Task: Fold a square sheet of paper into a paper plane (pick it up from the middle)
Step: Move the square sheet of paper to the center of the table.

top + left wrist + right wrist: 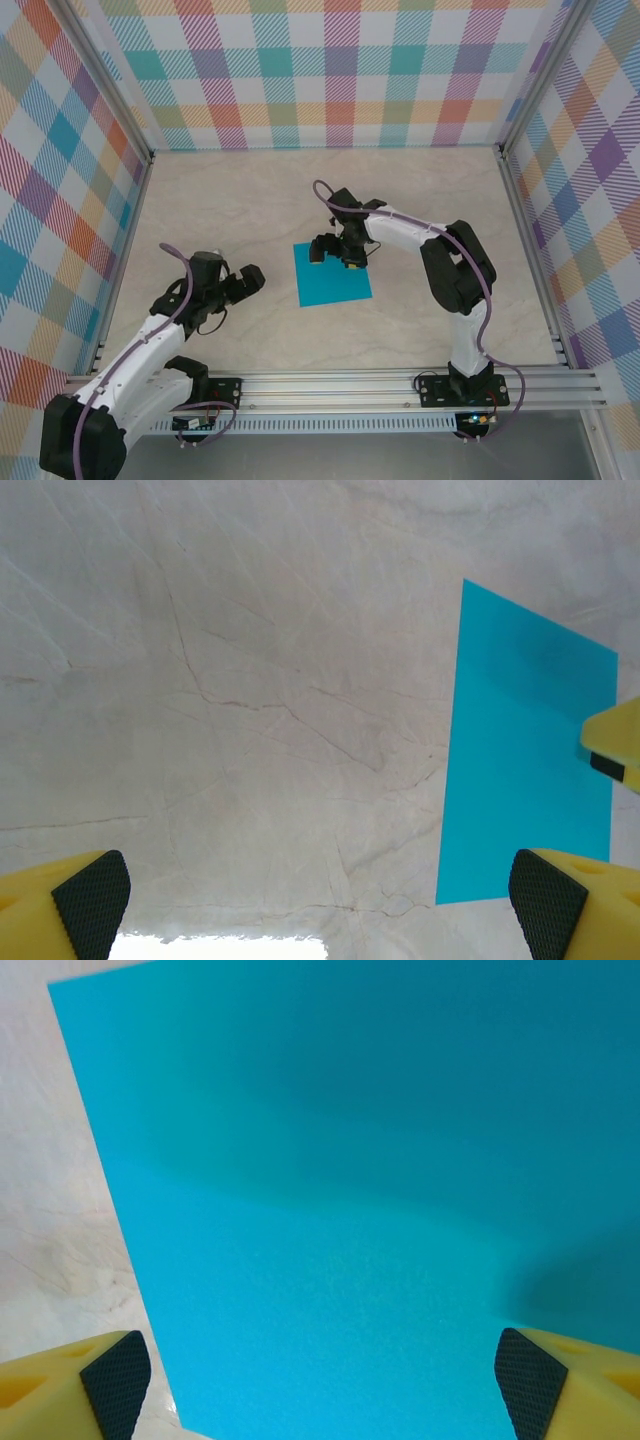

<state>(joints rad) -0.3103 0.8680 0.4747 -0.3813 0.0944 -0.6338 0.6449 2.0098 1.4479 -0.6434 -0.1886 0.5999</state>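
- The square sheet of paper (335, 285) lies flat and unfolded on the table (250, 200), about mid-table, a little toward the right arm's side. There are no creases in it, so I judge the folding has not yet begun.
- Being square, it has no long axis. Its edges sit slightly turned against the table's edges, with 1 corner nearer the left arm.
- The right gripper (335, 252) is directly over the sheet's far part, pointing down at it. In the right wrist view the sheet (350, 1210) spreads beneath the right gripper (320, 1375), and the left edge of the paper runs close by the left pad.
- Its jaws stand wide apart with nothing between them. A shadow on the paper suggests it hangs just above; whether it touches I cannot tell.
- The sheet's middle lies just nearward of this gripper, so the pick calls for a short pull back toward the base, then a descent.
- The left gripper (248, 280) is well apart to the sheet's left, also spread wide and empty. From its wrist, the sheet (525, 760) lies ahead and right of the left gripper (320, 900).
- The right arm is the nearer.
- Count: 1 sheet, 2 grippers, both empty.
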